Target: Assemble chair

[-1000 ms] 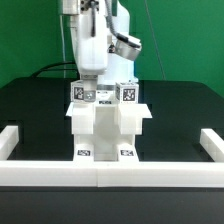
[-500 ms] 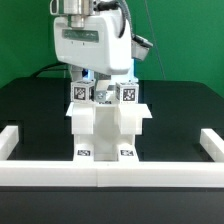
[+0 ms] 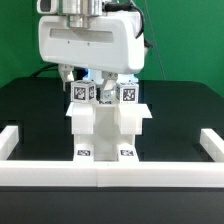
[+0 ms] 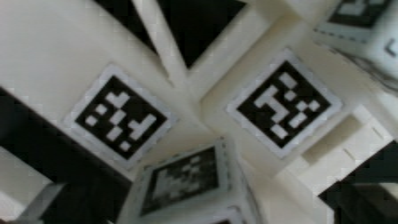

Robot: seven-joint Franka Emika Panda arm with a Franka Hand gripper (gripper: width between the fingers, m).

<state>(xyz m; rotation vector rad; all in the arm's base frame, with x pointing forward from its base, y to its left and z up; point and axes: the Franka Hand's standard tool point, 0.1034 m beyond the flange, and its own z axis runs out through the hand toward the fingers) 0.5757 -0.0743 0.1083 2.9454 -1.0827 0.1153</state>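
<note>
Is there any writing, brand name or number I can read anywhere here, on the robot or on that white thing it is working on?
No readable words, brand names or numbers appear in either view.
The chair carries only black-and-white square tags: patterns, not letters or digits.
The gripper shows plain white housing, no legible label.
The white rail at the table's edge is blank.

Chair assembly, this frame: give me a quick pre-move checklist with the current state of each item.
1. Chair stands upright against the front white rail: ok.
2. Gripper open and holding nothing: ok, fingers apart above the chair top.
3. Chair's tags visible to the wrist camera: ok, though blurred.
4. Gripper centred over a graspable part: ok; the fingers are either side of the left tagged block in the exterior view.
5. All chair parts fully seated: cannot tell; rear is hidden.
</note>
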